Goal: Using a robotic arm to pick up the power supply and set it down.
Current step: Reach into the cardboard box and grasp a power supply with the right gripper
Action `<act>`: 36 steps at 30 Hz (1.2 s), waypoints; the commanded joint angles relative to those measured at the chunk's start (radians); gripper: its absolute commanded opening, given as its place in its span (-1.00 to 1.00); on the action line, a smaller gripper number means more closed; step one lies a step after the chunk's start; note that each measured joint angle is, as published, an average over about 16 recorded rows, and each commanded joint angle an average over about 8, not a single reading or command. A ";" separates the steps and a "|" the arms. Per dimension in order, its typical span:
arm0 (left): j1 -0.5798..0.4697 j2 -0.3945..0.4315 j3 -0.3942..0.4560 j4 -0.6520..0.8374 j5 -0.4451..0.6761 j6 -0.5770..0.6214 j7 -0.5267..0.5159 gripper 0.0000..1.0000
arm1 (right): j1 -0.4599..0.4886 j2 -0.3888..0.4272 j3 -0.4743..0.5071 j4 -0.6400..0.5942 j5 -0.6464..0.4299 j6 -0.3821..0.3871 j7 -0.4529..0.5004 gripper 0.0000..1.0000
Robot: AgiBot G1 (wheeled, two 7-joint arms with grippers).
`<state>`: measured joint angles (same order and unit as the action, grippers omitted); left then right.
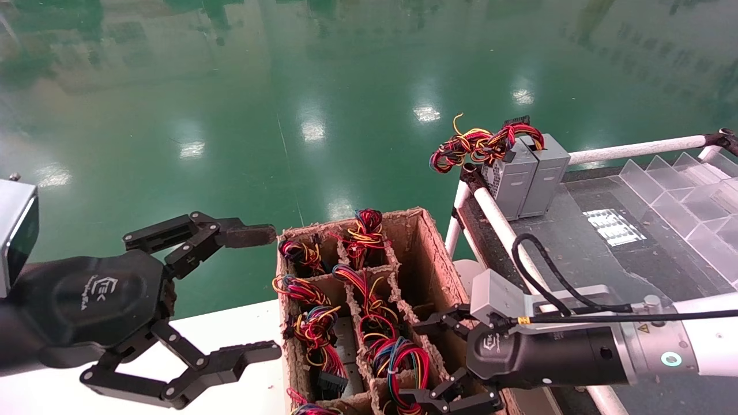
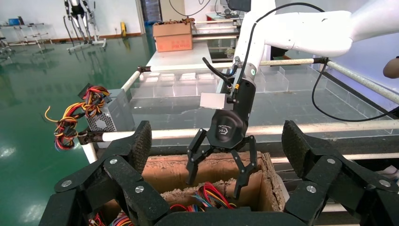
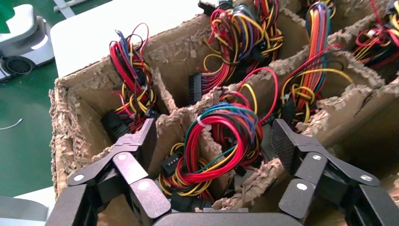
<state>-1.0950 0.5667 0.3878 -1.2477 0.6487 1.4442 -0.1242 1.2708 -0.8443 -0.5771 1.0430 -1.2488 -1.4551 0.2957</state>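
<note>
The power supply is seen in a cell of the divided cardboard box, low in the centre of the head view, only its upright loop of red, blue, green and yellow wires showing above the torn dividers; its metal body cannot be made out. The right hand is held just to the right of this bundle, its two black fingers spread wide on either side of the loop and nothing pinched between them; whether the fingertips touch the cardboard cannot be told. Neighbouring cells are filled with similar wire bundles. The left hand is held at the lower left of the head view, just beside the box's left wall, above a white bench, its fingers also spread apart and holding nothing. At the upper right, two grey power-supply boxes with a sprawling red-yellow tangle are stood at the corner of a dark railed bench, near clear plastic dividers. A glossy green floor is seen behind.
</note>
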 commanded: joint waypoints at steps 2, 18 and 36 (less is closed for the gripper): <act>0.000 0.000 0.000 0.000 0.000 0.000 0.000 1.00 | -0.003 -0.002 -0.003 -0.003 -0.004 0.000 -0.001 -1.00; 0.000 0.000 0.000 0.000 0.000 0.000 0.000 1.00 | -0.018 -0.015 -0.006 -0.048 0.000 -0.001 -0.030 -1.00; 0.000 0.000 0.000 0.000 0.000 0.000 0.000 1.00 | -0.048 -0.002 0.026 -0.034 0.050 0.013 -0.061 -1.00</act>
<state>-1.0950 0.5667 0.3879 -1.2477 0.6486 1.4442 -0.1241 1.2258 -0.8413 -0.5471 1.0113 -1.1912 -1.4467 0.2368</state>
